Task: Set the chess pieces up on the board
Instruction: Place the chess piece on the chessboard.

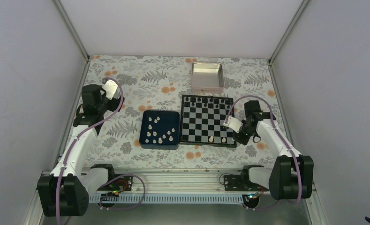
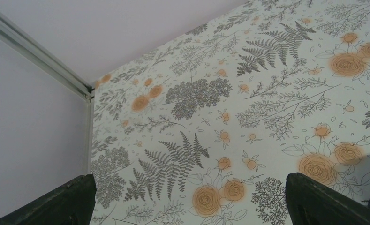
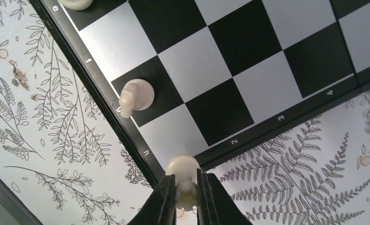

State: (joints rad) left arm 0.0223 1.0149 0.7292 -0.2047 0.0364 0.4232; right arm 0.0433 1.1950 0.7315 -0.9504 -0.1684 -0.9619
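Observation:
The black-and-white chequered board (image 1: 206, 121) lies right of centre. My right gripper (image 3: 186, 194) is shut on a cream chess piece (image 3: 185, 167), held just above the board's black rim at its near right corner (image 3: 206, 157). In the top view this gripper (image 1: 238, 138) is at that corner. A cream knight (image 3: 135, 96) stands on the square by the letter g, and another cream piece (image 3: 75, 3) stands further along that row. My left gripper (image 2: 190, 206) is open and empty, raised over the far left of the table (image 1: 94, 93). Several cream pieces (image 1: 157, 131) lie in the blue tray.
The dark blue tray (image 1: 145, 143) sits left of the board. A silver tin (image 1: 207, 77) stands behind the board. Black pieces (image 1: 206, 100) line the board's far row. Grey walls enclose the flowered table on three sides.

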